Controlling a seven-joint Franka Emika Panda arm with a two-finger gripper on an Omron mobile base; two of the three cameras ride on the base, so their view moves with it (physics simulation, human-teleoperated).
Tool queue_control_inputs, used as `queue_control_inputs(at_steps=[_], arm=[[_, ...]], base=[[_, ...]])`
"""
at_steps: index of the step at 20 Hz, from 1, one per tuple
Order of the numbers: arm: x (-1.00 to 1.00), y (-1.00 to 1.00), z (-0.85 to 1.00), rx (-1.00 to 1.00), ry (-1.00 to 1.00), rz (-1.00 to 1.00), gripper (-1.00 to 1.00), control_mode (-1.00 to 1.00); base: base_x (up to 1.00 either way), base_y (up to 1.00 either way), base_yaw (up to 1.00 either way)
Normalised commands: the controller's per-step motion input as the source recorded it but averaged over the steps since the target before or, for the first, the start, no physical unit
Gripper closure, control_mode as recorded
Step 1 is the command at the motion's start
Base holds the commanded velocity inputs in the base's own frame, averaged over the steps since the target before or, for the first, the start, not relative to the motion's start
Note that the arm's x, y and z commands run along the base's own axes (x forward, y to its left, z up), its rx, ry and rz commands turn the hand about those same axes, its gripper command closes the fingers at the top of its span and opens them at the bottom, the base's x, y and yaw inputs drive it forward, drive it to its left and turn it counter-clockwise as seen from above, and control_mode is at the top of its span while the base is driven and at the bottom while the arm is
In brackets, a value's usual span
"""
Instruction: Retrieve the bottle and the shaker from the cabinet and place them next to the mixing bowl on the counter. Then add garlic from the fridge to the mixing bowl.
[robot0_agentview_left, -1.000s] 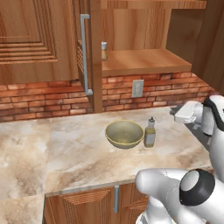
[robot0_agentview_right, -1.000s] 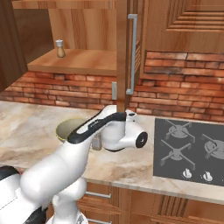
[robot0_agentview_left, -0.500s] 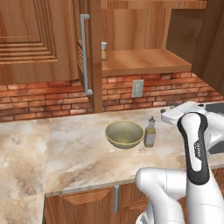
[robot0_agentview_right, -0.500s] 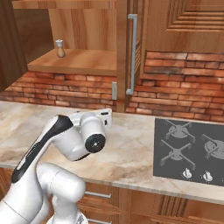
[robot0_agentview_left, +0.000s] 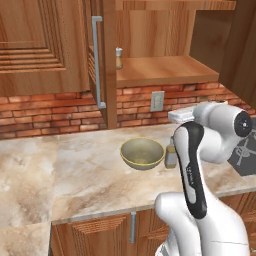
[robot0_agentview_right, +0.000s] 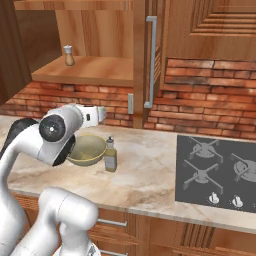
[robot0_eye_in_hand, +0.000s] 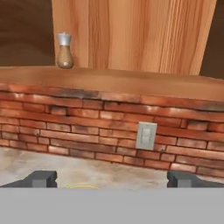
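Observation:
The olive mixing bowl (robot0_agentview_left: 142, 152) sits on the marble counter, and the small bottle (robot0_agentview_left: 171, 152) stands upright just to its right, close beside it. On the open cabinet shelf, at its left end, stands the brown shaker (robot0_agentview_left: 119, 58) with a silver cap; the hand view has the shaker (robot0_eye_in_hand: 64, 51) at upper left. My gripper (robot0_agentview_right: 103, 114) hovers above the bowl (robot0_agentview_right: 87, 148) and the bottle (robot0_agentview_right: 110, 155), level and pointing at the brick back wall. It is open, with its fingertips (robot0_eye_in_hand: 41, 178) wide apart and nothing between them.
A wall outlet (robot0_eye_in_hand: 145, 135) sits in the brick straight ahead, under the shelf (robot0_agentview_left: 165, 70). An open cabinet door with a long handle (robot0_agentview_left: 96, 60) hangs left of the shelf. A gas stove (robot0_agentview_right: 220, 170) lies at the counter's right end.
The arm has folded back and the hand has swung left, from beside the bottle to above bowl and bottle, now facing the wall. Bottle, bowl and shaker have stayed put.

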Motion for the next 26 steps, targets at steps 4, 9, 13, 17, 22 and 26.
queue_control_inputs(at_steps=[4, 9, 13, 17, 22, 26], arm=[[-0.35, 0.00, 0.87, 0.00, 0.23, -0.03, -1.00, -1.00], [-0.34, 0.08, 0.68, 0.00, 0.17, 0.00, -1.00, -1.00], [-0.05, 0.19, 0.39, -0.04, 0.08, 0.00, -1.00, -1.00], [-0.06, 0.08, 0.09, -0.01, 0.00, 0.00, -1.00, -1.00], [0.33, 0.32, 0.00, 0.00, -0.09, 0.00, -1.00, -1.00], [0.78, 0.77, 0.03, 0.00, -0.04, -0.04, -1.00, -1.00]], base=[[0.00, 0.00, 0.00], [0.00, 0.00, 0.00], [0.00, 0.00, 0.00], [0.00, 0.00, 0.00], [0.00, 0.00, 0.00], [0.00, 0.00, 0.00]])
